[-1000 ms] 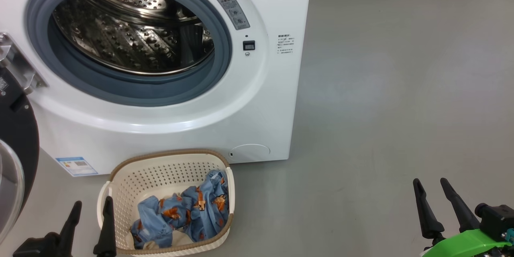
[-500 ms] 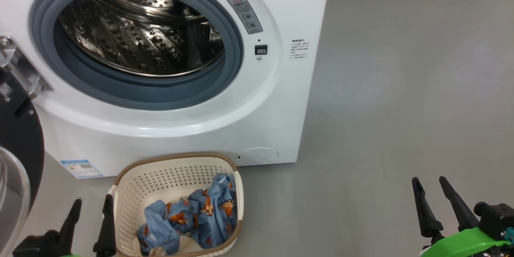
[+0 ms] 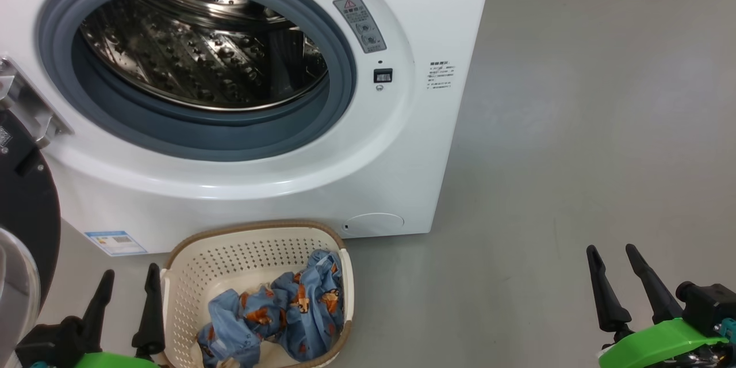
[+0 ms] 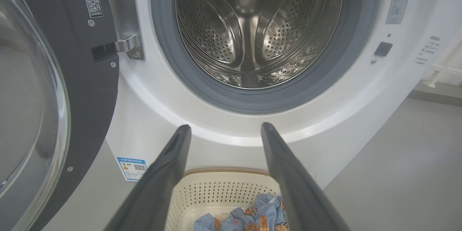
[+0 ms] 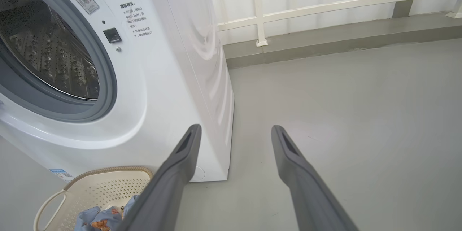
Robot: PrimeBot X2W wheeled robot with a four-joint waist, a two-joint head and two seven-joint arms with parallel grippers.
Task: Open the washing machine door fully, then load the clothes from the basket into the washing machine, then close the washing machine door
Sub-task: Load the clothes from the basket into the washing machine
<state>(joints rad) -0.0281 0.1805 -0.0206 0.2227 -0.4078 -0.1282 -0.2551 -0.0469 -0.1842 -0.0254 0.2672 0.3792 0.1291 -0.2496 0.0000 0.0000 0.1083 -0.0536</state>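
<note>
1. Door step: we are counting this as done. The washing machine door (image 3: pixel 23 207) is standing swung wide at the left of the washing machine (image 3: pixel 368 172), and the steel drum (image 3: pixel 201 52) is showing no laundry.
2. Loading step: we are judging this not yet begun. The clothes (image 3: pixel 287 310) are lying bunched in the basket (image 3: pixel 218 264), which is sitting on the floor (image 3: pixel 575 126) just in front of the machine, below the opening.
3. Closing step: we are listing this as outstanding.
4. Left pincer (image 3: pixel 130 271): its fingers are standing spread wide, gripping nothing. It is hanging just beside the basket's left rim, and we cannot tell whether it is touching. The clothes are lying near, to its right.
5. Right pincer (image 3: pixel 611 248): it is likewise spread wide and empty, over bare floor. The basket and clothes are lying well apart from it, off to its left.
</note>
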